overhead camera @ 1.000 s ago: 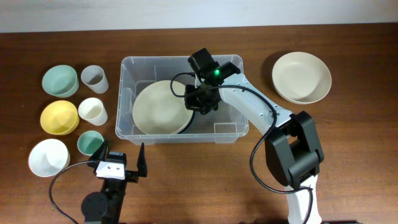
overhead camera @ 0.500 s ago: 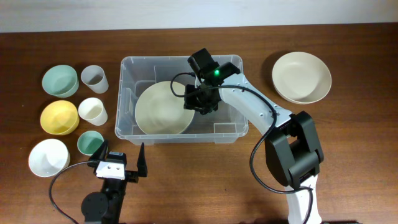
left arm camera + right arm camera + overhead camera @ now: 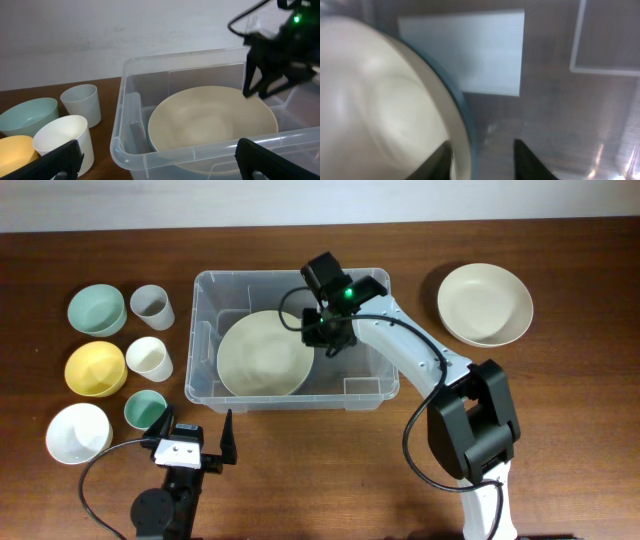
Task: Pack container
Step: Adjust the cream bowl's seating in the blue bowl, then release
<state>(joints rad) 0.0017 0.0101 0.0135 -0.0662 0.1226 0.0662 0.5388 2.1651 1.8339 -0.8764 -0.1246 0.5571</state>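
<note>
Dark brown wooden table (image 3: 560, 430), and the left side is pretty crowded. The container (image 3: 290, 406) sits roughly in the middle, long side running left to right. Left of it there are two rows of stuff running back to front. The outer row is a green bowl (image 3: 97, 309) at the back, then a yellow bowl (image 3: 96, 368), then a white bowl (image 3: 78, 432) nearest the front. The inner row, closer to the container, is a grey cup (image 3: 151, 305), a white cup (image 3: 148, 358) and a small green cup (image 3: 146, 409). Everything's open side up. Over on the right, near the container's back corner, a big beige bowl (image 3: 485, 303) sits on its own.
</note>
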